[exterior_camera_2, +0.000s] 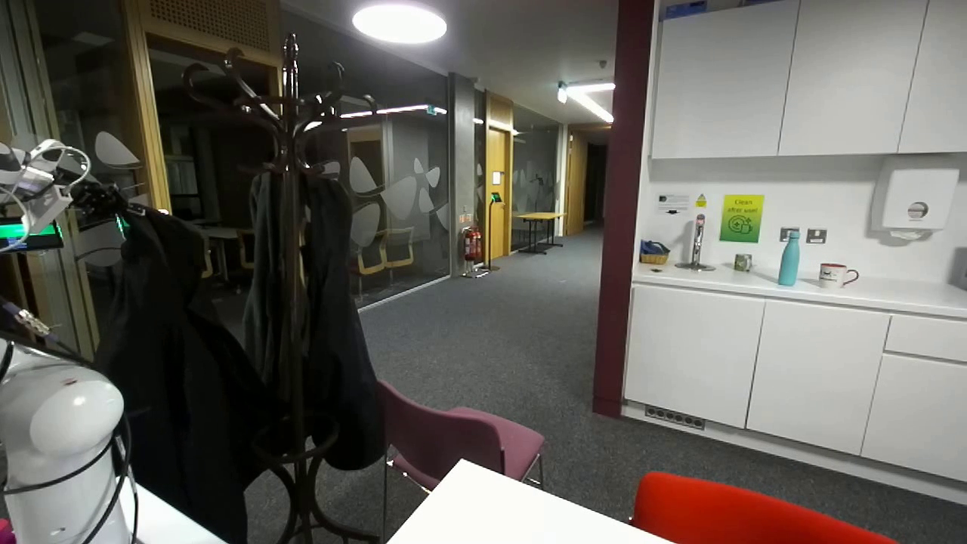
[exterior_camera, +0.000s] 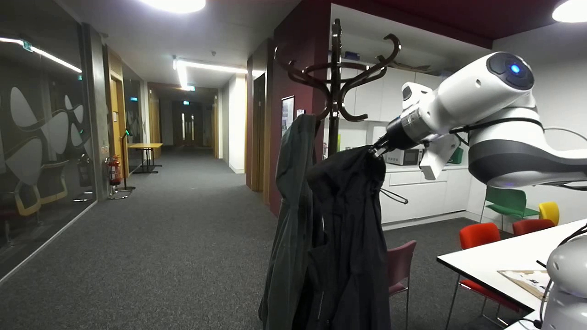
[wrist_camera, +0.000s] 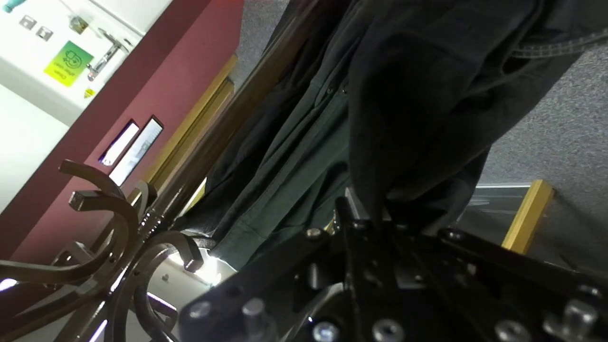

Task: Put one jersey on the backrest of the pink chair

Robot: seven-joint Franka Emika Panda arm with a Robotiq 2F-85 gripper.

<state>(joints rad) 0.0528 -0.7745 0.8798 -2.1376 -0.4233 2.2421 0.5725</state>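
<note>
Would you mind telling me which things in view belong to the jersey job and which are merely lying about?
For the job:
gripper, shut on the black jersey
pink chair

Just about:
greyish coat
red chair
green chair
turquoise bottle
fire extinguisher

White rounded arm (exterior_camera: 477,89), grey band (exterior_camera: 518,161), blue light (exterior_camera: 515,68), black cables (exterior_camera: 504,121), black hand (exterior_camera: 378,151) with silver screws (wrist_camera: 326,331).

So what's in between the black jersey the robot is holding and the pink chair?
In an exterior view, the coat stand, with dark clothes hanging on it, shows between the black jersey and the pink chair.
</note>
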